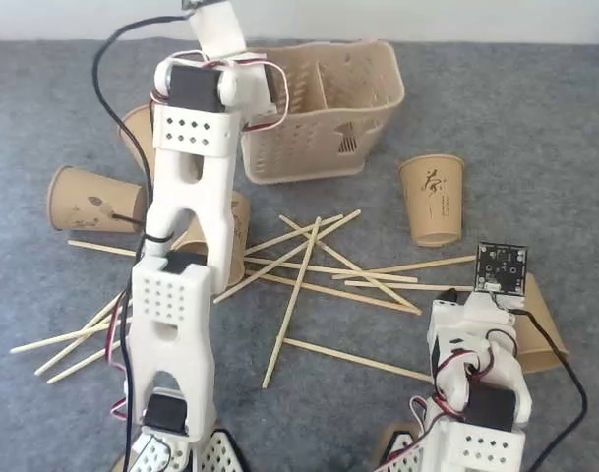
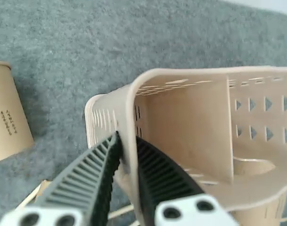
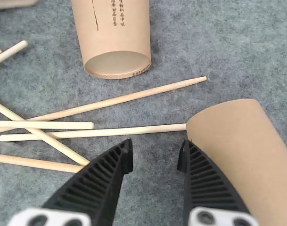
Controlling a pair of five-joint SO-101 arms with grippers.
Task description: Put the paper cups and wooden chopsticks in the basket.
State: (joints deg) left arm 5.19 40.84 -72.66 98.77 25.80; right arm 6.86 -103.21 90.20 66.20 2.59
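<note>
Paper cup [image 1: 88, 200]: on its side near the desk's [image 1: 535, 118] left edge.
Left fingers [image 2: 101, 165]: pinching the basket [image 2: 190, 108] by its wall at the rim.
Basket [image 1: 324, 108]: far edge, middle, seemingly tilted.
Chopsticks [image 1: 309, 265]: scattered across the desk's middle.
Right fingers [image 3: 105, 174]: spread, low beside a lying cup [image 3: 247, 146] near the right edge.
Risk: a one-sided pinch on thin plastic may slip, toppling the basket.
Print: dark marks on cups, too small to read.

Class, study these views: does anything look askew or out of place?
The beige perforated plastic basket looks tilted, its wall pinched by the left end effector. Wooden chopsticks lie scattered on the grey carpet, and brown paper cups lie on their sides.
</note>
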